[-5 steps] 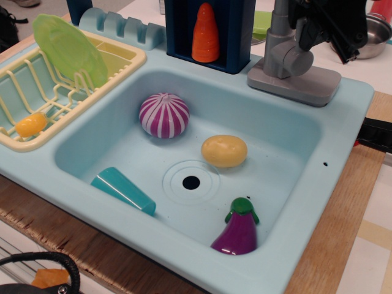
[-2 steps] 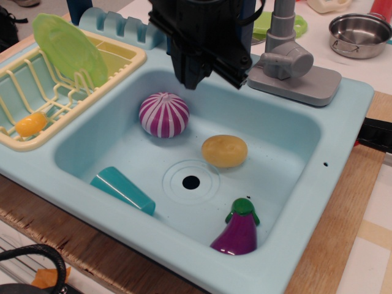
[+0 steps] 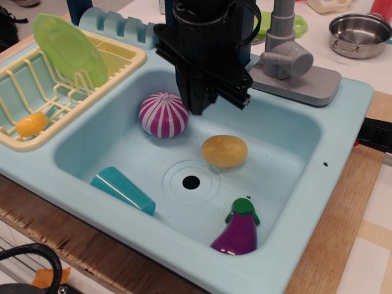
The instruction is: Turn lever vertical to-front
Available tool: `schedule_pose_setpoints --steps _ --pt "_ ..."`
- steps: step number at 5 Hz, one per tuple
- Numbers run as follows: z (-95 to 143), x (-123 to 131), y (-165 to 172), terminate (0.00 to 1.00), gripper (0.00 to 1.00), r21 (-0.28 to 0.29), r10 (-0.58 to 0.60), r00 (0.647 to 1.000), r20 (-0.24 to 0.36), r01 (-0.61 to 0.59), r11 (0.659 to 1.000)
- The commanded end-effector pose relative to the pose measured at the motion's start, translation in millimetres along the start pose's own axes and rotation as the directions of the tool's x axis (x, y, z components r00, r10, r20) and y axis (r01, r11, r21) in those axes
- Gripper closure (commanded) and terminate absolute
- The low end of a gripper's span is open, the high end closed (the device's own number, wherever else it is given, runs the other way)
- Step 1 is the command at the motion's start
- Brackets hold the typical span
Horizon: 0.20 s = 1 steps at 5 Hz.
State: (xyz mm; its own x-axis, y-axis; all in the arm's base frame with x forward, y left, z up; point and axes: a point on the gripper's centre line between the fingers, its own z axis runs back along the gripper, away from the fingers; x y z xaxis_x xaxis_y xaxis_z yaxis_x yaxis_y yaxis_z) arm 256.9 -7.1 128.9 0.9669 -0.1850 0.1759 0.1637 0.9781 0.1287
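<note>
The grey toy faucet stands on its flat base (image 3: pixel 309 84) at the sink's back right corner, with its column (image 3: pixel 282 21) rising from a round hub (image 3: pixel 295 61). The lever (image 3: pixel 270 57) is a short grey stick projecting from the hub to the left, lying roughly level. My black gripper (image 3: pixel 198 109) hangs over the back of the sink basin, left of the faucet and apart from the lever. Its fingers point down, look pressed together and hold nothing. It hovers just right of the purple-striped onion (image 3: pixel 163 115).
In the light blue sink (image 3: pixel 288 159) lie a yellow potato (image 3: pixel 224 150), a purple eggplant (image 3: pixel 237 230) and a teal cup (image 3: pixel 122 190) around the drain (image 3: pixel 191 182). A dish rack (image 3: pixel 24 122) with a green plate (image 3: pixel 68 50) is at the left. A steel pot (image 3: pixel 360 33) is at the back right.
My gripper has left the faucet at the upper right, moved left and come down over the sink. The lever now shows uncovered, pointing left from the hub.
</note>
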Motion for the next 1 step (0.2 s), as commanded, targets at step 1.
schedule_pose_setpoints --steps 1 --pt "13.7 8.8 15.2 1.0 0.0 -0.014 0.044 0.999 0.023 -0.044 0.999"
